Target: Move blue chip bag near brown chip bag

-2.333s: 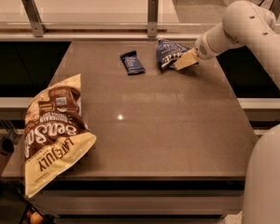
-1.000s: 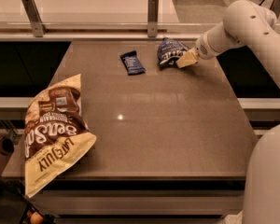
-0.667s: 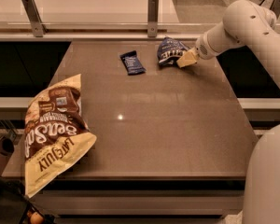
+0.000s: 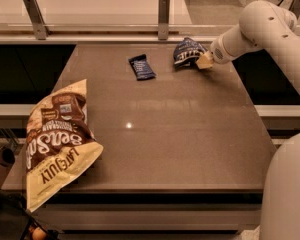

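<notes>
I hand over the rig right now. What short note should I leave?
Gripper: at the far right of the grey table, against the right edge of the crinkly navy-blue chip bag.
Large puffy brown chip bag with cream ends: near left corner, far from the blue one.
Done: the approach and closing on the blue bag's edge.
Left: carry the blue bag across, beside the brown one, passing the small dark-blue bar wrapper.

White arm [image 4: 262, 26], cream claw [image 4: 204, 61] at end

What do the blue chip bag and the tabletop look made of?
The blue chip bag, with the gripper at its right edge: thin crinkly film, likely plastic or foil, judging by creases. The table: hard, semi-gloss brown surface, possibly laminate or stone; it reflects light spots.
</notes>
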Robot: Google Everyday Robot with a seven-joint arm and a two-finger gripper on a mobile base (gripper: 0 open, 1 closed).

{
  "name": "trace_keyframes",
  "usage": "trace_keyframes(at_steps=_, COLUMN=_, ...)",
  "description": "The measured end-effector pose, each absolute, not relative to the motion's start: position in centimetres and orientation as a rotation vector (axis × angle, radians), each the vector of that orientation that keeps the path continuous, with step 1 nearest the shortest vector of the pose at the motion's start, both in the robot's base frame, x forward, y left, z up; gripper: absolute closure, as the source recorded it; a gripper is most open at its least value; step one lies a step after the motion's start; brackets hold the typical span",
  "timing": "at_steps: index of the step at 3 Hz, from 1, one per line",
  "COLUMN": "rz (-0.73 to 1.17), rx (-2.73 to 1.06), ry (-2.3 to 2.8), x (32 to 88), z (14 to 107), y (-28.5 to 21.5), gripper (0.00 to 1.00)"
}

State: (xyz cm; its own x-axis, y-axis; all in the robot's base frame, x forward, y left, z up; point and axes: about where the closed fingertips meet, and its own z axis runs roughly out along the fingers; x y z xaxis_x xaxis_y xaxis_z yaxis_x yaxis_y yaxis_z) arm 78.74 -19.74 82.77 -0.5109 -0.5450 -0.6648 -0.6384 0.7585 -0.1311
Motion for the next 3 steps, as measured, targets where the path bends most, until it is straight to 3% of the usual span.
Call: trace_keyframes(at_steps=3, rz=0.004, rx=-0.860, ry=2.013, x=77.3, z=92.4, y=-21.9, gripper=1.00)
